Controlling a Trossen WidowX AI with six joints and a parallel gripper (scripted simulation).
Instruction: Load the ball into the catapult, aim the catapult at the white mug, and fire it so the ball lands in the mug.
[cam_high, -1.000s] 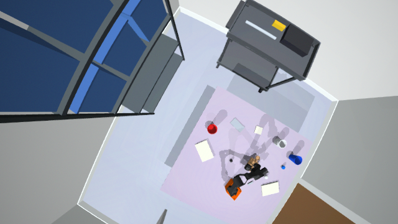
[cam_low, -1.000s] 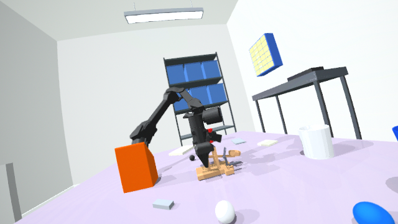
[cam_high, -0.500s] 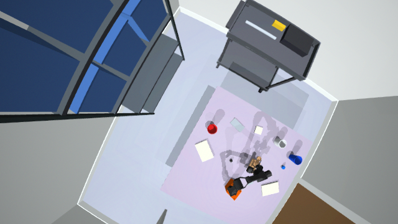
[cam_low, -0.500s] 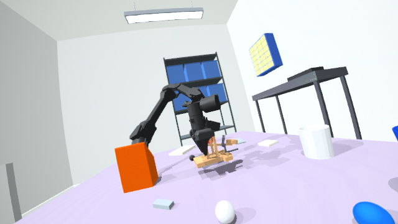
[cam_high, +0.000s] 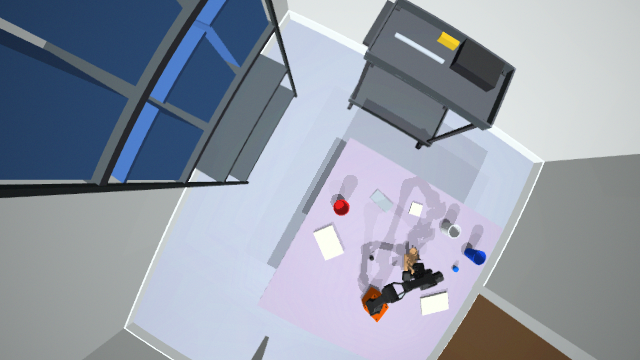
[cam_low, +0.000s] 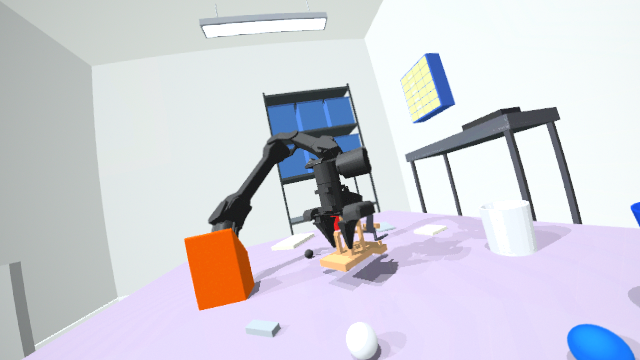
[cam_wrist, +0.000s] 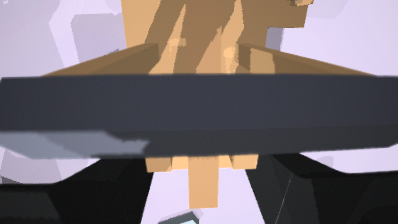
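Observation:
The wooden catapult (cam_high: 411, 257) (cam_low: 340, 262) (cam_wrist: 203, 187) is a little above the table, its shadow apart from its base in the exterior view. My gripper (cam_low: 342, 245) (cam_wrist: 202, 164) points down and is shut on the catapult's frame. A dark bar (cam_wrist: 200, 102) crosses the wrist view above the fingers. The white mug (cam_high: 452, 230) (cam_low: 510, 230) stands upright, apart from the catapult. A small black ball (cam_high: 371, 258) (cam_low: 309, 254) lies on the table on the other side of the catapult from the mug. I cannot tell whether the catapult's cup holds anything.
An orange block (cam_high: 380, 315) (cam_low: 215, 270) is at the arm's base. A red cup (cam_high: 341, 207), a blue cup (cam_high: 475, 256), a blue ball (cam_high: 455, 269) (cam_low: 597, 342), a white ball (cam_low: 361, 341), a grey block (cam_low: 262, 328) and flat pale pads (cam_high: 328, 242) (cam_high: 434, 303) are around the arm.

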